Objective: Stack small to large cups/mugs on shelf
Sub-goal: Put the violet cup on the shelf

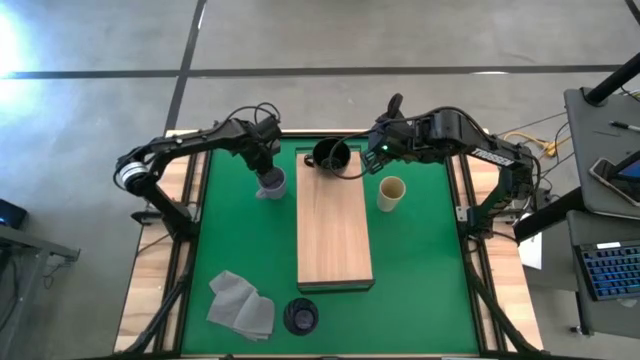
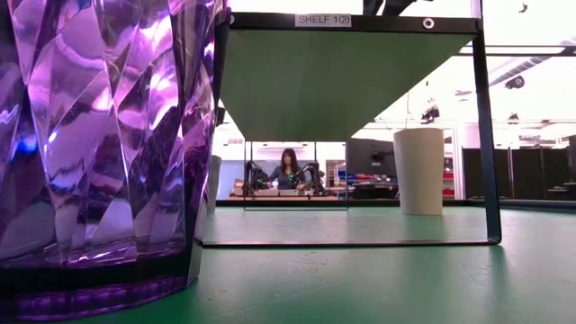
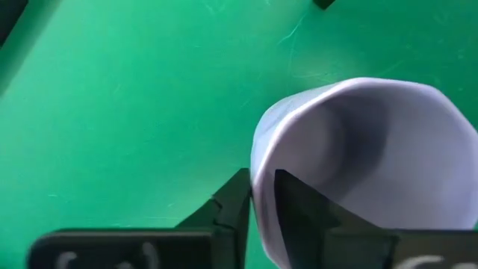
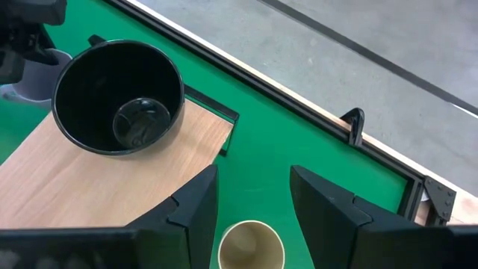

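The wooden shelf (image 1: 335,235) lies along the middle of the green mat. The black mug (image 1: 332,155) stands upright on its far end, also seen as the black mug (image 4: 119,97) in the right wrist view. The beige cup (image 1: 391,193) stands on the mat right of the shelf. The purple tumbler (image 1: 300,316) stands at the mat's near edge. My left gripper (image 1: 265,168) is shut on the lavender mug (image 1: 271,184), left of the shelf's far end. My right gripper (image 1: 374,151) is open above the mat between the black mug and the beige cup (image 4: 250,246). My left gripper (image 3: 258,183) pinches the lavender mug's rim (image 3: 261,161), with one finger (image 3: 299,213) inside the mug and one finger (image 3: 235,205) outside its wall. The fingers come from above, pointing down. Whether the mug's base is on the mat, I cannot tell.
A grey folded cloth (image 1: 240,305) lies on the mat's near left part. The mat's black frame (image 4: 299,104) and wooden border run along the far edge. In the low view the tumbler (image 2: 99,135) fills the left side. Green mat shows bare right of the shelf's near half.
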Controlling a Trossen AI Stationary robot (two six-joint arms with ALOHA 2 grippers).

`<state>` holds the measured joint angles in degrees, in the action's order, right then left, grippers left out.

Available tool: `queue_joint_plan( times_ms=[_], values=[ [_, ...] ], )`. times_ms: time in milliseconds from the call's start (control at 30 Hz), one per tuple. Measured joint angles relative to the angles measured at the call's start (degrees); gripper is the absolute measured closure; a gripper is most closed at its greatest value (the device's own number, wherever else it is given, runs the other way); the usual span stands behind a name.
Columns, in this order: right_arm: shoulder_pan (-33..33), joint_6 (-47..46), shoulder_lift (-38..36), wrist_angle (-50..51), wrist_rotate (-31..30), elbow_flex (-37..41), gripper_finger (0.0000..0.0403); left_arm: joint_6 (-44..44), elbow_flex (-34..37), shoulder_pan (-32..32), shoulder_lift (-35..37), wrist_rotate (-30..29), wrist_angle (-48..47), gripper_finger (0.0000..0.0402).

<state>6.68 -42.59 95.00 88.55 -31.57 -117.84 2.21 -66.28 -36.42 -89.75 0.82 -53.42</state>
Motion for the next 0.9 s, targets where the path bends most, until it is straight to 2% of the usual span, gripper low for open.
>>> queue_joint_plan(
  times_ms=[100, 300, 500, 733, 900],
  values=[
    [0.00, 0.64, 0.00, 0.00, 0.00, 0.00, 0.0243, -0.20, 0.00, 0.00, 0.45, 0.15, 0.27, 0.0393],
    [0.22, 0.83, 0.00, -0.02, 0.02, 0.00, 0.0243, -1.40, 0.00, 0.00, 2.14, -0.18, -0.37, 0.0398],
    [1.08, 1.53, 0.00, 0.00, 2.52, 0.00, 0.0243, -1.34, -2.52, 0.16, 8.05, 1.02, -10.62, 0.0399],
    [1.92, 2.17, 0.00, 0.19, 3.94, 0.00, 0.0243, 1.72, -11.97, 2.48, 16.28, 5.33, -17.99, 0.0400],
    [2.25, 2.21, -0.02, 1.46, 8.69, 0.42, 0.0243, 4.08, -21.46, 5.80, 17.58, 5.32, -20.48, 0.0401]
  ],
)
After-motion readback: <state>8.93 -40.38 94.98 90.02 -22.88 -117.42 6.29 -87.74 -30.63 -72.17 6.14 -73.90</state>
